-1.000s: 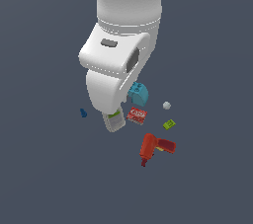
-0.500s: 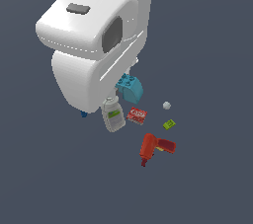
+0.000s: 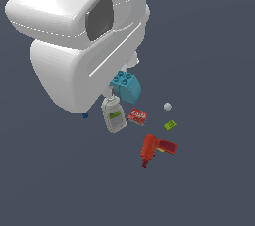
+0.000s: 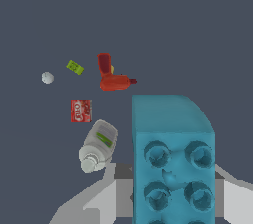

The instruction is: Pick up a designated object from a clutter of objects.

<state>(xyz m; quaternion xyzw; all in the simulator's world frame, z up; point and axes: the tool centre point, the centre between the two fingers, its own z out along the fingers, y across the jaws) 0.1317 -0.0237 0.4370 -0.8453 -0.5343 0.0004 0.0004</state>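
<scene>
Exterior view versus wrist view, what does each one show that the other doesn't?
Only the exterior view shows the arm's white body and a small blue piece at its edge. Only the wrist view shows the brick close up, studs facing the camera, with grey gripper parts beside it. Both show the brick, bottle, red box, ball, green chip and drill.

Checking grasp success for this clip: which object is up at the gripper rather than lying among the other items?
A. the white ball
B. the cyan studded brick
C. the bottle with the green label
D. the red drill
B: the cyan studded brick fills the wrist view right at the gripper, while the other items lie far below it.
</scene>
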